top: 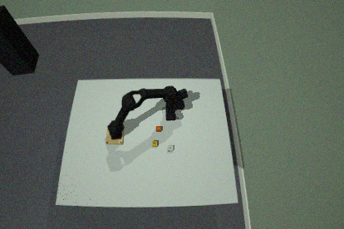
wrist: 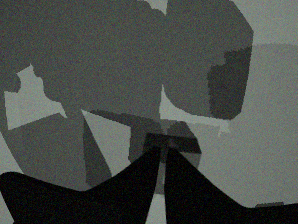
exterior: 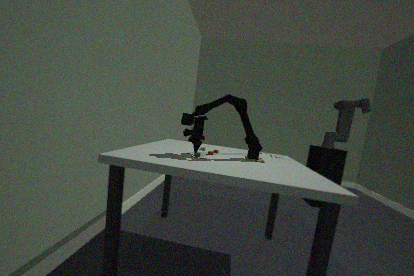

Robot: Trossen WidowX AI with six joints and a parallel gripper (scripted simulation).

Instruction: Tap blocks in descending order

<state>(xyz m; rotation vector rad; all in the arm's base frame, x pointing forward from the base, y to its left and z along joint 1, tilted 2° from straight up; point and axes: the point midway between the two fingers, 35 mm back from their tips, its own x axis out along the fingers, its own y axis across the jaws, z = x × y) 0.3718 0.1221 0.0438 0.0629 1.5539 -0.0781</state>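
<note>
In the wrist view a dark grey block (wrist: 187,144) lies right at the fingertips, partly hidden by them; its digit cannot be read. My gripper (wrist: 163,155) (exterior: 196,154) is shut, with its tips pointing down at this block, low over the table; whether they touch it cannot be told. In the top view the arm hides the grey block. An orange block (top: 159,129) (exterior: 210,153), a yellow block (top: 155,143) (exterior: 216,151) and a white block (top: 170,148) (exterior: 203,149) stand apart from the gripper. Their digits are too small to read.
The white table top (top: 197,182) (exterior: 287,175) carries the arm's base plate (top: 115,141). Shadows of the arm fall across the table around the blocks. A dark pedestal (top: 14,46) (exterior: 327,162) with a grey arm (exterior: 344,120) stands off the table.
</note>
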